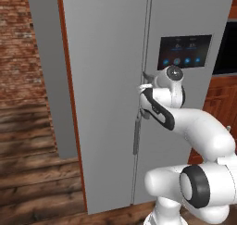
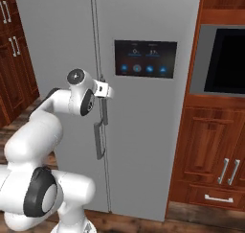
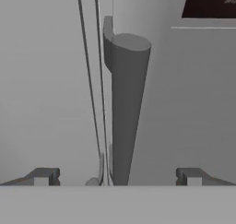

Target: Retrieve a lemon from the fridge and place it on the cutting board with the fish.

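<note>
Hand view has the gripper (image 3: 118,176) spread wide around a grey handle (image 3: 124,108) of the fridge (image 1: 106,80), apparently not yet touching it. Both doors are shut, so opening, fetching the lemon and placing it by the fish all remain.

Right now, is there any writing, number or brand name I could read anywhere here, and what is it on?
None can be read.
Fridge control panel: two small lines of pale characters along the top and a row of round blue icons below, all too small and blurred to read.
Hand view: the panel's corner shows a few pale letters, cut off and blurred.
Black oven window: no text visible.
</note>
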